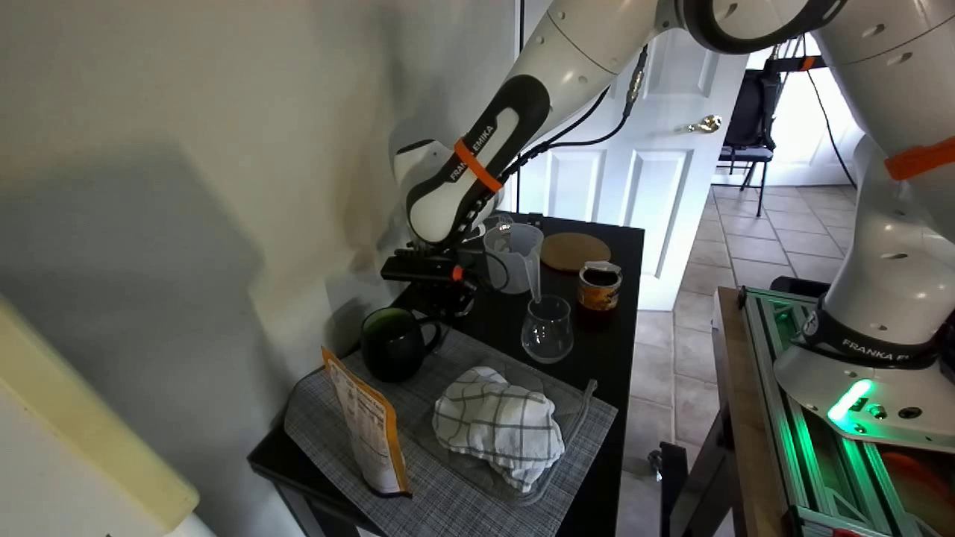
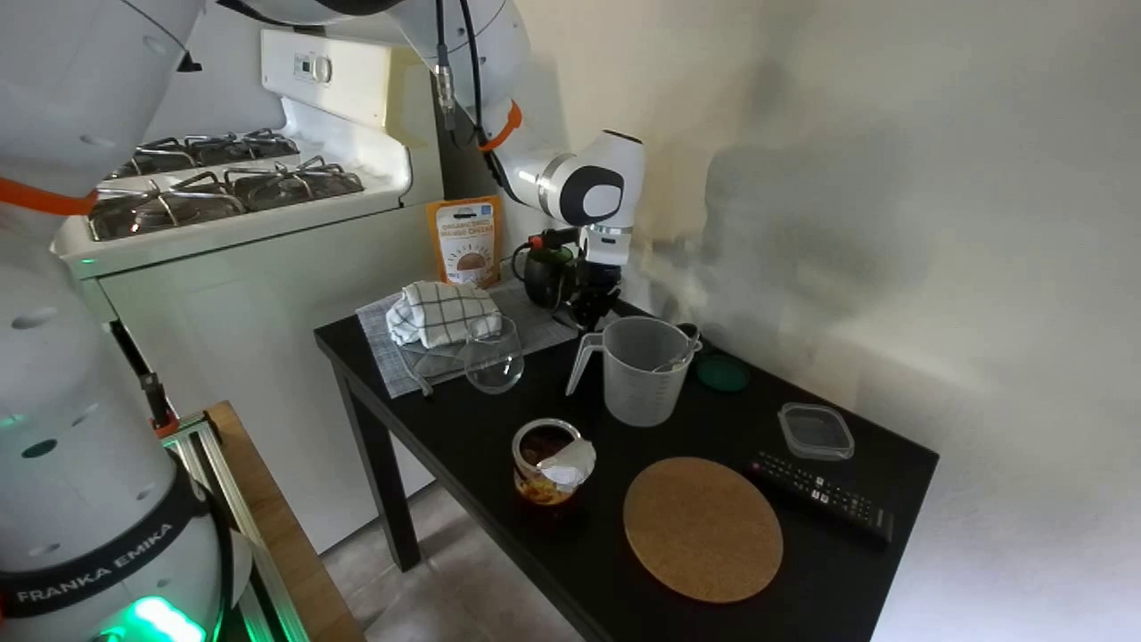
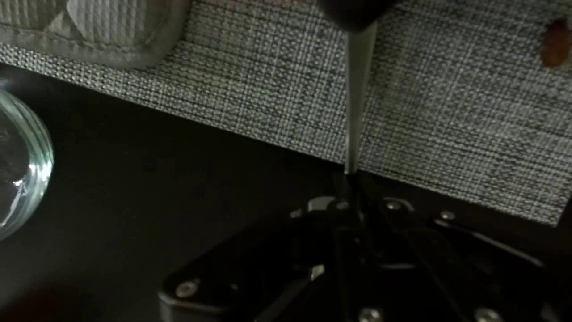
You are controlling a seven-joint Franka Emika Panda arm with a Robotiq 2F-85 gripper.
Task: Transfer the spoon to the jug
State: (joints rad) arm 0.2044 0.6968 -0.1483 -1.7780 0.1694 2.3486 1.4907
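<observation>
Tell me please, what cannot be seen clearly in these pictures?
Spoon, wrist view: dark end blurred, cut off by the top edge.
Drinking glass, wrist view: mostly cut off by the left edge.
Anything under the checked cloth, both exterior views: the cloth covers it.

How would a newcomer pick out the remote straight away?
In an exterior view, find the black table, then the round brown board lying on it. Between that board and the squarish clear plastic piece lies the remote. Unlike both, it is long, black and lined with buttons.
</observation>
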